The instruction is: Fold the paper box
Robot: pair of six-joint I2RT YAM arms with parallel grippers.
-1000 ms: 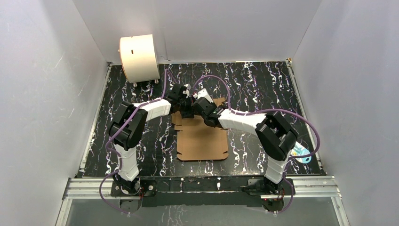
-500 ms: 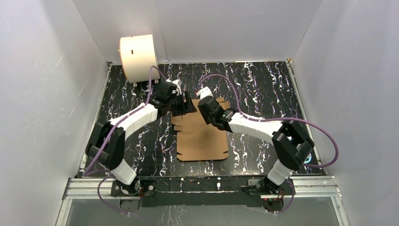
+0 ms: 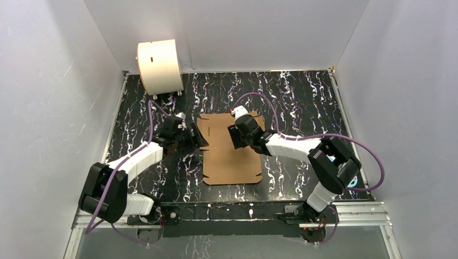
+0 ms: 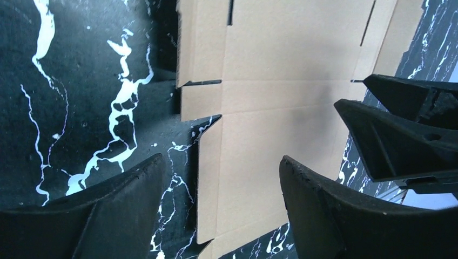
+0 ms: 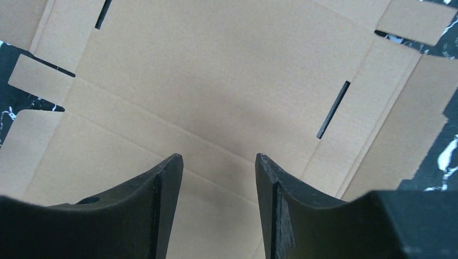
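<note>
At the middle of the tabletop (image 3: 302, 102) you have the paper box (image 3: 232, 162) lying open and flat, none of its flaps raised. Its long side runs from near to far, and its far end carries the cut tabs and narrow slots.

Your left gripper (image 3: 195, 141) sits low at the box's left edge, about halfway along it. In the left wrist view the left gripper (image 4: 221, 162) is spread wide and holds nothing. One finger (image 4: 124, 205) is over bare black marbled tabletop (image 4: 81, 81), and the other (image 4: 324, 216) is over the cardboard (image 4: 281, 54), so the box's notched left edge runs up between them.

Your right gripper (image 3: 235, 141) hangs over the far right part of the sheet. From the right wrist camera the right gripper (image 5: 217, 159) is released too, with a narrower gap than the left, and only plain cardboard (image 5: 216, 70) shows between the fingers. You cannot tell from these views whether its fingertips touch the sheet. A dark slot (image 5: 333, 109) lies just to the right of the fingers. The two grippers face each other across the sheet, near but apart.

A cream-white drum (image 3: 159, 66) stands at the far left corner, well apart from the box.
</note>
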